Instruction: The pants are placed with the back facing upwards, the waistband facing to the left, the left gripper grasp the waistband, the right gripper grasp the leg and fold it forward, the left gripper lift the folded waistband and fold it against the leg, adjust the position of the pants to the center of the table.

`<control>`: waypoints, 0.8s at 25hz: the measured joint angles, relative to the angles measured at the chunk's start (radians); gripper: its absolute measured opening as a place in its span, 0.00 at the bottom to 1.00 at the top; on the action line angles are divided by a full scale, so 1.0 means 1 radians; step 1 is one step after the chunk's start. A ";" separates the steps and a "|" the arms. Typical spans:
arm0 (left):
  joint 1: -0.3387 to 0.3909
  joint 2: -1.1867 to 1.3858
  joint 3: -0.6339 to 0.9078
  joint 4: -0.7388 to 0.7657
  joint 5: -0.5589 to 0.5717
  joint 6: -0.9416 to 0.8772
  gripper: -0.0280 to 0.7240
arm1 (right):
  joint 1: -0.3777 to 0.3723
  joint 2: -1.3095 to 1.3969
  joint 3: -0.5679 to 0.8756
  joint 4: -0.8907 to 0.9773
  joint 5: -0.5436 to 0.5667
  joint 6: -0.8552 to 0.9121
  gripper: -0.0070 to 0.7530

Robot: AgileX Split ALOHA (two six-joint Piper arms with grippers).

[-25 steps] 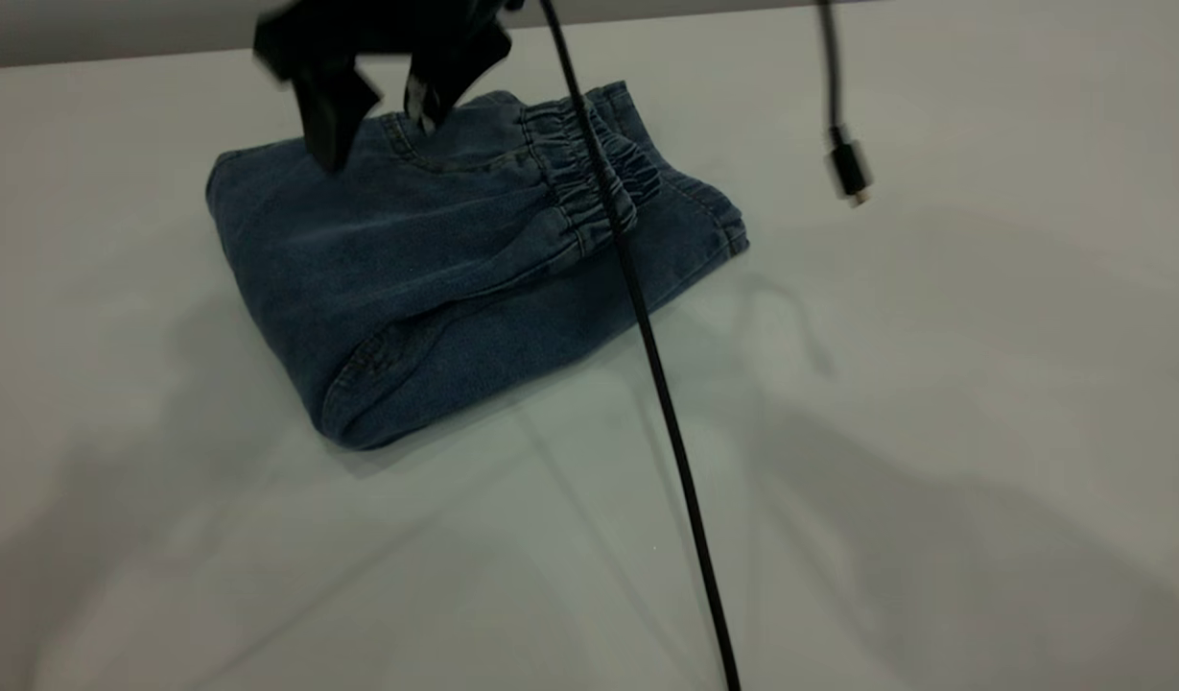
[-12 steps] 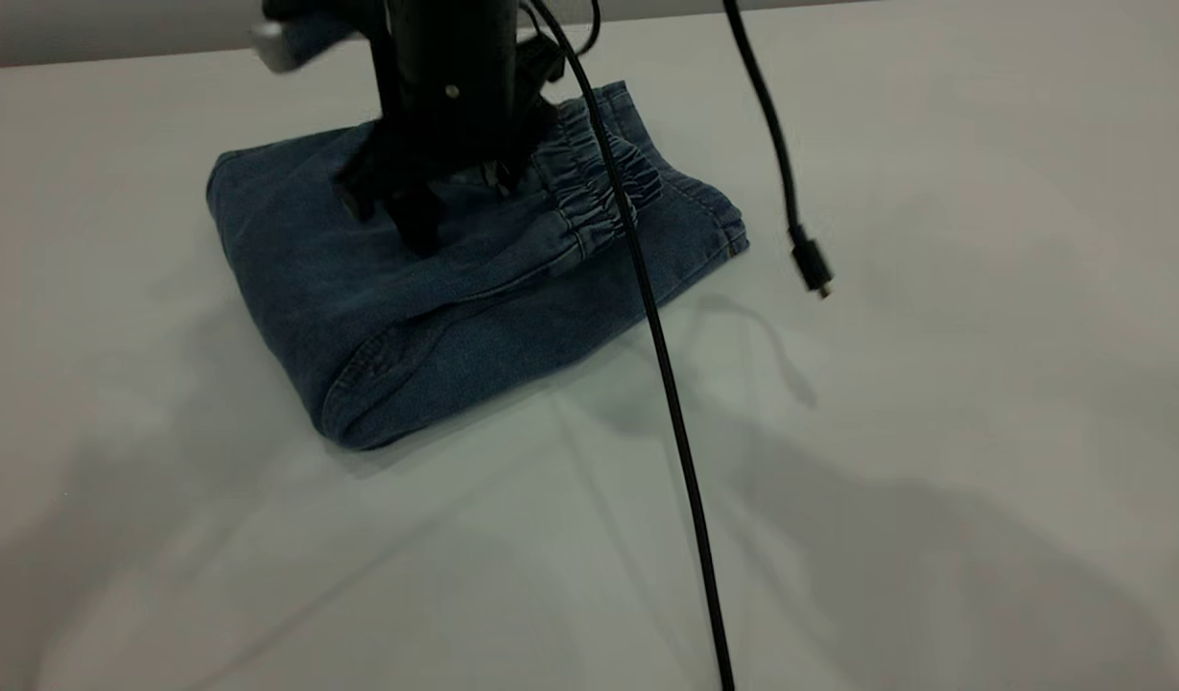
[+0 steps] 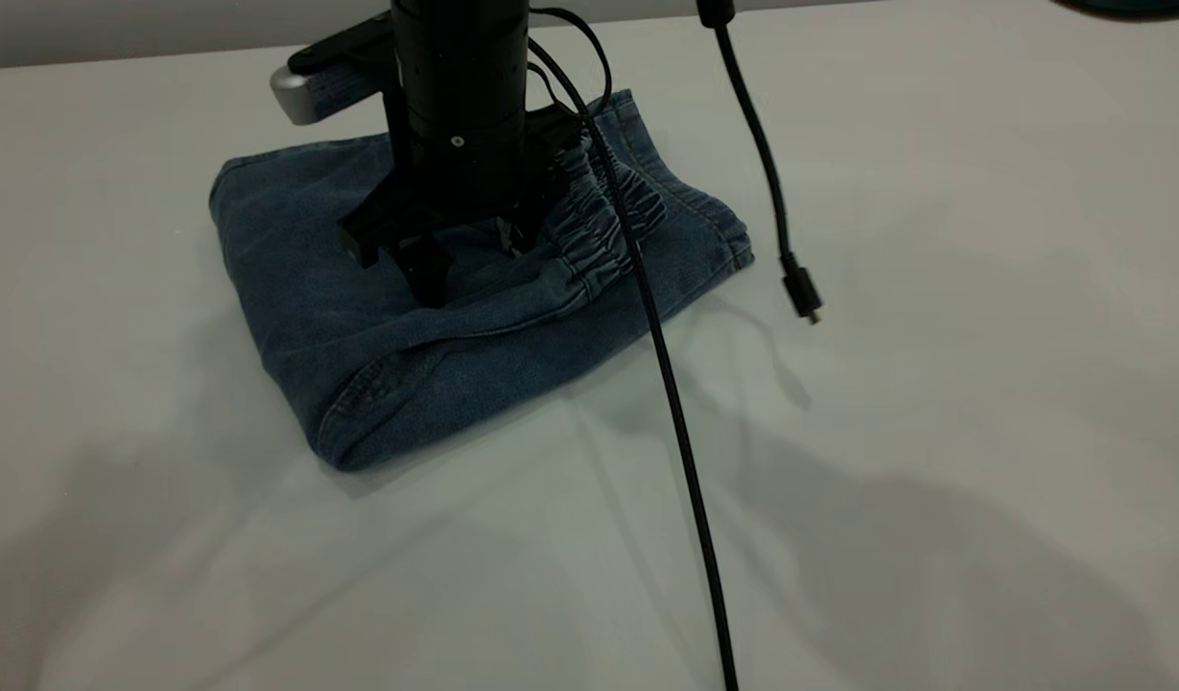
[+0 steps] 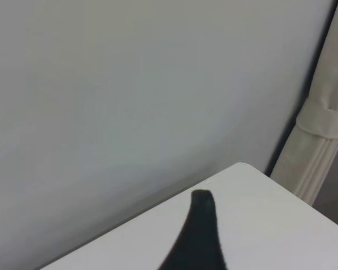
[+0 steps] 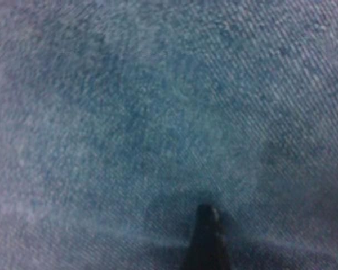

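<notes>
The pants (image 3: 311,288) lie folded into a compact blue denim bundle at the back left of the table (image 3: 934,403). The gathered waistband (image 3: 613,216) rests on top, toward the bundle's right end, and a stitched leg hem (image 3: 719,226) sticks out beyond it. My right gripper (image 3: 469,264) stands straight down on the middle of the bundle, open, its fingertips pressed into the denim. In the right wrist view one fingertip (image 5: 205,225) shows against cloth that fills the frame. My left gripper (image 4: 259,242) is out of the exterior view, open, over a bare table corner.
A black cable (image 3: 675,432) runs from the right arm across the waistband to the table's front edge. A second cable ends in a loose plug (image 3: 802,293) hanging just right of the pants. A pale curtain (image 4: 321,135) and a wall stand past the table corner.
My right gripper came down from above the pants' back edge onto the middle of the bundle. The bundle shifted slightly toward the front. The hanging plug swung lower and leftward.
</notes>
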 joint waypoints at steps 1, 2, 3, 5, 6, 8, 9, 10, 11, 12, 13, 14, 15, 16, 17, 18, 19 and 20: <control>0.000 0.000 0.000 0.000 0.007 0.000 0.83 | 0.000 0.000 0.000 0.000 0.003 0.026 0.67; 0.000 0.000 0.000 0.000 0.014 0.000 0.83 | 0.000 0.001 0.000 0.000 0.006 0.054 0.67; 0.000 0.000 0.000 0.000 0.017 0.000 0.83 | -0.001 0.002 0.000 0.000 0.007 0.079 0.67; 0.000 0.000 0.000 0.000 0.017 0.002 0.83 | -0.002 0.002 0.000 0.000 0.007 0.134 0.67; 0.000 0.000 0.000 0.000 0.017 0.003 0.83 | -0.002 0.002 0.000 0.000 0.010 0.159 0.67; 0.000 0.000 0.000 0.000 0.017 0.002 0.83 | -0.009 0.003 0.000 0.000 0.019 0.208 0.67; 0.000 0.000 0.000 0.000 0.017 0.002 0.83 | -0.010 0.003 0.000 0.000 0.027 0.239 0.67; 0.000 0.000 0.000 0.000 0.017 0.002 0.83 | -0.012 0.003 0.000 0.000 0.035 0.266 0.67; 0.000 0.000 0.000 0.000 0.020 0.002 0.83 | -0.019 0.004 0.001 0.000 0.045 0.300 0.67; 0.000 0.000 0.000 0.000 0.023 0.002 0.83 | -0.021 0.004 0.001 0.000 0.061 0.337 0.67; 0.000 0.000 0.000 0.000 0.026 0.002 0.83 | -0.026 0.004 0.001 -0.006 0.077 0.375 0.67; 0.000 0.000 0.000 0.000 0.029 0.002 0.83 | -0.032 0.004 0.001 -0.007 0.094 0.406 0.67; 0.000 0.000 0.000 0.000 0.031 0.001 0.83 | -0.040 0.004 0.002 -0.008 0.110 0.446 0.67; 0.000 0.000 0.000 0.000 0.031 0.001 0.83 | -0.048 0.004 0.002 -0.008 0.129 0.484 0.67; 0.000 0.000 0.000 0.000 0.032 0.001 0.83 | -0.054 0.004 0.002 -0.008 0.148 0.514 0.67; 0.000 0.000 0.000 0.000 0.032 0.001 0.83 | -0.060 0.004 0.002 -0.009 0.162 0.550 0.67; 0.000 0.000 0.000 0.000 0.032 0.001 0.83 | -0.061 0.004 0.002 -0.016 0.178 0.583 0.67; 0.000 0.000 0.000 0.000 0.032 0.001 0.83 | -0.061 0.004 0.002 -0.024 0.189 0.615 0.67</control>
